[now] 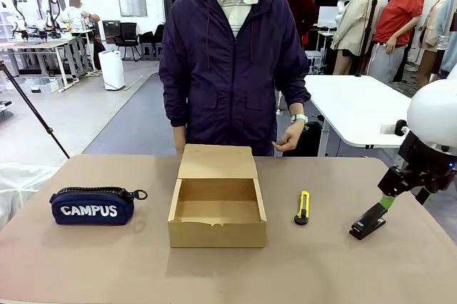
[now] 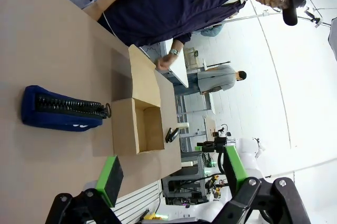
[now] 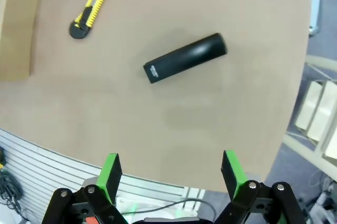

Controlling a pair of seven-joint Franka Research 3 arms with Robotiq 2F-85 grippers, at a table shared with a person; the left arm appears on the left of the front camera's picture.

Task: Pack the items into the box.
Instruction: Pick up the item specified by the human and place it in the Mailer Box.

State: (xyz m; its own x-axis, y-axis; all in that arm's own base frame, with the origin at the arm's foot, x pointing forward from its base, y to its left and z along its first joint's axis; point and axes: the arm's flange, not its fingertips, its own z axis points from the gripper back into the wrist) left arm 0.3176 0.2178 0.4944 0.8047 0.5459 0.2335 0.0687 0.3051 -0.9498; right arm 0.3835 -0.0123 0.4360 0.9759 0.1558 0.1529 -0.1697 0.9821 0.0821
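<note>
On the tan bench (image 1: 86,261) a brown cardboard box (image 1: 217,236) stands open, lid flap (image 1: 218,161) tipped back toward the person (image 1: 228,68). Right tool (image 3: 171,172) hangs released, fingers (image 3: 111,170) spread, above the black wedge stapler (image 3: 185,58); left tool (image 2: 172,174) likewise spread. A slim yellow-and-black knife (image 1: 303,207) lies between box and stapler.

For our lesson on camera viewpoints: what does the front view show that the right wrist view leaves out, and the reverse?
Front view: the navy zip pouch lettered CAMPUS, the open inside of the brown cardboard box, the dark-jacketed person. Right wrist view: the gap between the green-padded fingers of the right gripper. Both: the black wedge-shaped stapler-like tool, the slim yellow-and-black utility knife, part of the box, the brown table.
</note>
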